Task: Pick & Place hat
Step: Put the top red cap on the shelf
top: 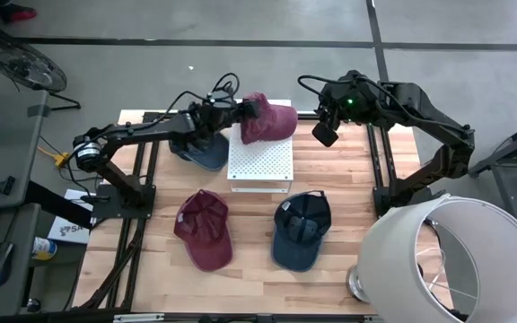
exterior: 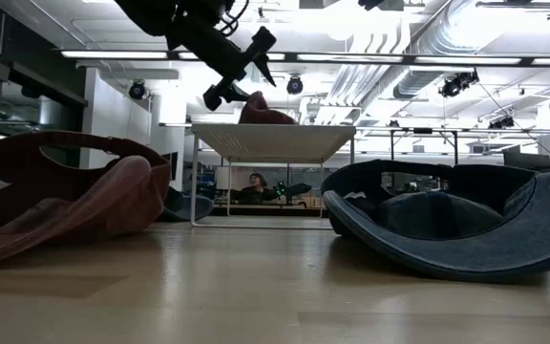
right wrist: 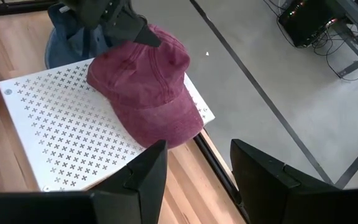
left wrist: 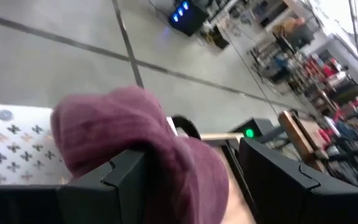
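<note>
The left gripper [top: 245, 109] has its jaws part open around the maroon hat [top: 268, 119] at the crown edge; in the left wrist view the fabric bulges up between the two fingers [left wrist: 126, 180]. The hat sits on the far corner of the white perforated stand [top: 259, 166], with part of it overhanging the stand's edge just beyond the jaws. The step in hand looks like the placing, so the sound way is to let the hat's weight settle fully on the plate before spreading the jaws further, and to nudge it inward first if the overhang seems likely to tip it off. Release should be straight and slow, then a lift clear so no fabric drags.

Off to the side of those jaws, the right gripper [top: 325, 133] hovers above the tabletop [top: 348, 179] with its jaws spread and empty, facing the stand. It is best left still there.

Farther away lie a blue hat [top: 202, 152] behind the left arm, plus a second maroon hat [top: 205, 230] and a dark blue hat [top: 300, 230].
</note>
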{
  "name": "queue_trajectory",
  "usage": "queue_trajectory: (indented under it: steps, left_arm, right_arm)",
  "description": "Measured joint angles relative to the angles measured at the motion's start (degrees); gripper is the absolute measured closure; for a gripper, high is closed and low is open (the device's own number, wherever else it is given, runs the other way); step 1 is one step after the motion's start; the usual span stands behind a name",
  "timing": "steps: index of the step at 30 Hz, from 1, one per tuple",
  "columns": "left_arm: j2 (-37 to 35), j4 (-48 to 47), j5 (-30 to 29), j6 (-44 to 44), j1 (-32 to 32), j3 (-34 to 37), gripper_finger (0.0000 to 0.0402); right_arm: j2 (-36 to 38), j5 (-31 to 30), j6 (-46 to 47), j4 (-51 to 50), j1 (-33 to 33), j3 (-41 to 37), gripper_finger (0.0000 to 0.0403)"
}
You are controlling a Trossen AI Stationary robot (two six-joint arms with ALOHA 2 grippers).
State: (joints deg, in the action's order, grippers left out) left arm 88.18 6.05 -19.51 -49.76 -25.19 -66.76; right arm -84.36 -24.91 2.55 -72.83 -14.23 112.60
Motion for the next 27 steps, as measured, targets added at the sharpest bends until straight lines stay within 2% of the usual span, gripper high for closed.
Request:
queue_trajectory:
  steps: [6, 10, 13, 18, 25, 27]
  left_arm:
    - [0.0, -0.7, 3.5, 0.0, -0.7, 0.0, 0.0172]
    - [0.0, -0.6, 7.9, -1.7, -2.0, 0.0, 0.0172]
    - [0.0, -0.7, 8.6, -2.6, -2.4, 0.0, 0.0185]
    - [0.0, -0.8, 11.0, -3.2, -3.9, 0.0, 0.0243]
    - [0.0, -3.7, 12.8, -3.4, -5.3, 0.0, 0.0367]
    - [0.0, -3.7, 13.0, -2.8, -5.2, 0.0, 0.0381]
  right_arm:
    - [0.0, 0.0, 0.0, 0.2, 0.0, 0.0, 0.0233]
    - [0.0, 0.0, 0.0, 0.2, 0.0, 0.0, 0.0233]
    - [0.0, 0.0, 0.0, 0.2, 0.0, 0.0, 0.0233]
    - [0.0, 0.0, 0.0, 0.2, 0.0, 0.0, 0.0233]
    - [0.0, 0.0, 0.0, 0.2, 0.0, 0.0, 0.0233]
    - [0.0, 0.0, -0.1, 0.2, 0.0, 0.0, 0.0233]
